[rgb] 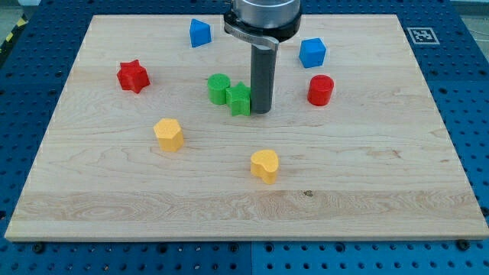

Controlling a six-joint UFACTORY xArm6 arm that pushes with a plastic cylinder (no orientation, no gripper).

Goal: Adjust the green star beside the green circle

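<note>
Surface (367, 176): pale wooden board on a blue perforated base; its four edges all show, and a small black-and-white marker (421, 34) sits at its top right corner.
End effector: a straight dark rod with no jaws, so it neither opens nor closes and has hold of nothing; its mount is cut off by the view's top.
My tip (261, 113): resting on the surface just to the view's right of the green star; whether it touches the star cannot be told.
Green star (240, 99): near the board's centre, slightly above it, its right side partly masked by the rod.
Green circle (218, 88): just left of and slightly above the green star; the two appear to touch, though the seam is hard to make out.
Red star (132, 76): well to the left, standing alone.
Red cylinder (320, 90): to the right of the rod, apart from it.
Blue cube (312, 53): above the red cylinder.
Blue block (199, 33): near the top edge, left of the rod's mount; exact shape unclear.
Yellow blocks: one (169, 134) at lower left of the green pair, one heart-like (264, 165) below the tip; the first is an angular hexagon, only the heart is rounded.
</note>
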